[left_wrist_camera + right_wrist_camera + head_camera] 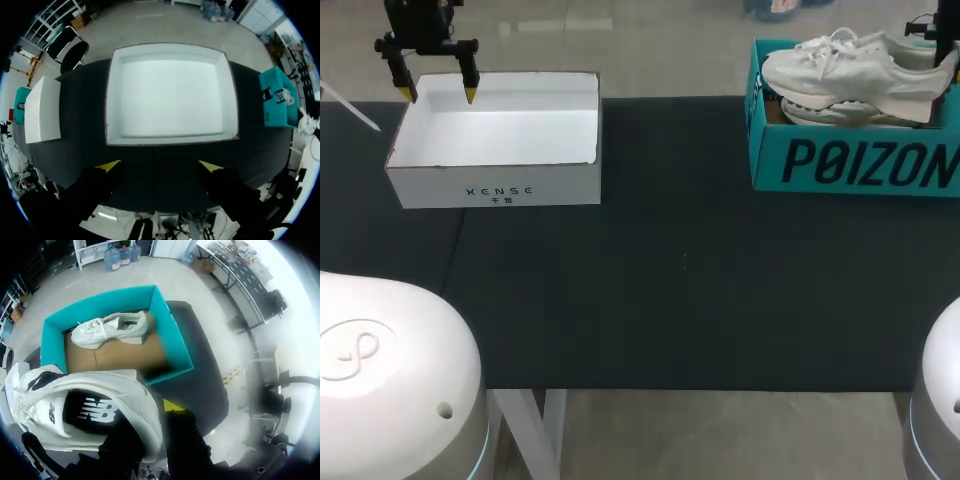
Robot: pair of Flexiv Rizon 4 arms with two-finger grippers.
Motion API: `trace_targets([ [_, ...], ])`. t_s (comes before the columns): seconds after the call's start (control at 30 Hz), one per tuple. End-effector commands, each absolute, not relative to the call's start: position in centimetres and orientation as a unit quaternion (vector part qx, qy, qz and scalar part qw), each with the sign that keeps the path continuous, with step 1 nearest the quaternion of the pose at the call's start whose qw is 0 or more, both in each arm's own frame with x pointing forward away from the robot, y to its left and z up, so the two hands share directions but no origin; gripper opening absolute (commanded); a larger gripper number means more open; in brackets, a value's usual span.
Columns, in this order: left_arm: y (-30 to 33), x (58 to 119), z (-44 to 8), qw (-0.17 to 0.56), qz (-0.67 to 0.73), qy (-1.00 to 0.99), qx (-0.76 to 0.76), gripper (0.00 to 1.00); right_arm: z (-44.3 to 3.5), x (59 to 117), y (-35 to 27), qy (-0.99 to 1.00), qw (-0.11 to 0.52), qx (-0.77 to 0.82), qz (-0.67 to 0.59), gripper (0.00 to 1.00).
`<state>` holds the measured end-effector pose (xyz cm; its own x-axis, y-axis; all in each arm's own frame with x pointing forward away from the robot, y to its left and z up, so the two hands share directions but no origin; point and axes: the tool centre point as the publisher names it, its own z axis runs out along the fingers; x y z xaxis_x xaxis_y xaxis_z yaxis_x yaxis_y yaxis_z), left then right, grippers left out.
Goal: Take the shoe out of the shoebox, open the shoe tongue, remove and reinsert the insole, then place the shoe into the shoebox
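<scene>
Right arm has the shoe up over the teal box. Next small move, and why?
Probably carry the white shoe toward the black mat middle and lower it: the right gripper holds it above the teal shoebox, and the open left gripper is far off over the white box.

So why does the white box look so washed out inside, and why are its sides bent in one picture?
Head view: bright light glares off the white box, wiping out detail inside. Left wrist view: same glare, and the fisheye lens bows its straight rims outward. Right wrist view: the lifted shoe, close to the lens, looms larger than the other shoe in the teal box.
</scene>
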<state>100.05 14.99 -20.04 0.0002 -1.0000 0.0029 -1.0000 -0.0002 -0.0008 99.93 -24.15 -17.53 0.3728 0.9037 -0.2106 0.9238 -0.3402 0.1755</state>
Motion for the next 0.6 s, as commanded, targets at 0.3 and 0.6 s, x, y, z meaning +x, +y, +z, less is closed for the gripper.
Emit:
trace_targets([
  [0.3, 15.0, 100.0, -20.0, 0.001, 0.001, -0.707, 0.707, 1.0, -20.4, 91.6, -16.4, 0.578, 0.142, 0.803, -0.028, 0.0],
  [0.6, 15.0, 100.0, -20.0, 0.001, 0.001, -0.707, 0.707, 1.0, -23.6, 88.5, -11.9, 0.602, 0.168, 0.78, -0.029, 0.0],
])
